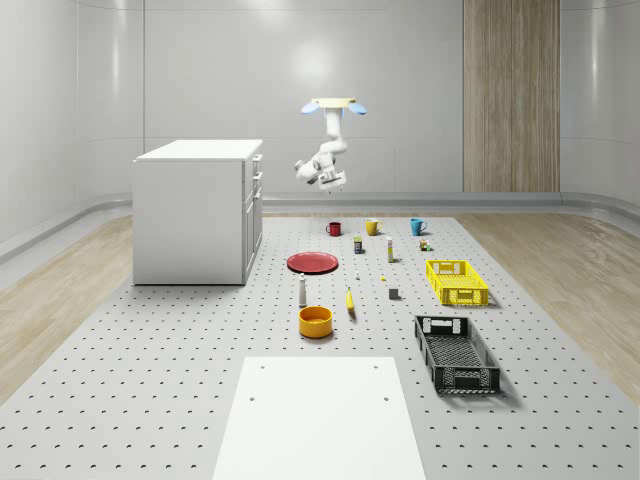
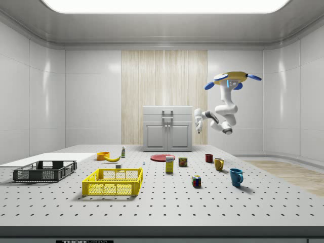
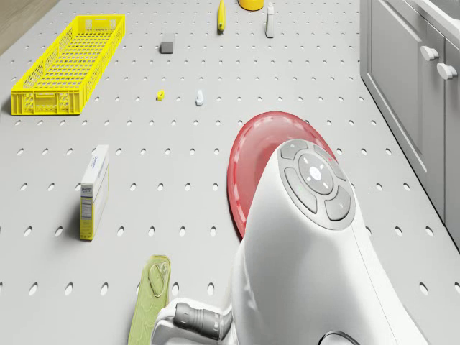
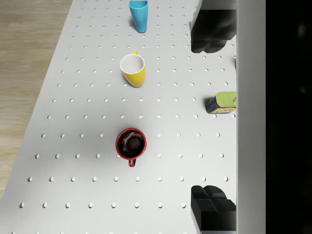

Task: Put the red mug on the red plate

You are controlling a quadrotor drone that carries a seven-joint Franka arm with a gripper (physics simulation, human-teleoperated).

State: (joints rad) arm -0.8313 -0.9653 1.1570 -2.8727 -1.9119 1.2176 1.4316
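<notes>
The drone (image 1: pixel 336 103) hovers high above the red mug (image 4: pixel 130 144), which stands upright near the tabletop's (image 1: pixel 150 380) far edge. The hand (image 4: pixel 210 117) hangs wide, empty. The mug looks rigid, light, glossy; its rim wall suits gripping.

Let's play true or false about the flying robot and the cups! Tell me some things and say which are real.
1. The red mug stands upright on the table. True.
2. The red mug sits on the red plate. False: they are apart.
3. The drone hovers in the air above the mugs. True.
4. The gripper holds the yellow mug. False: its fingers are open and empty.
5. The yellow basket holds a banana. False: it is empty.
</notes>
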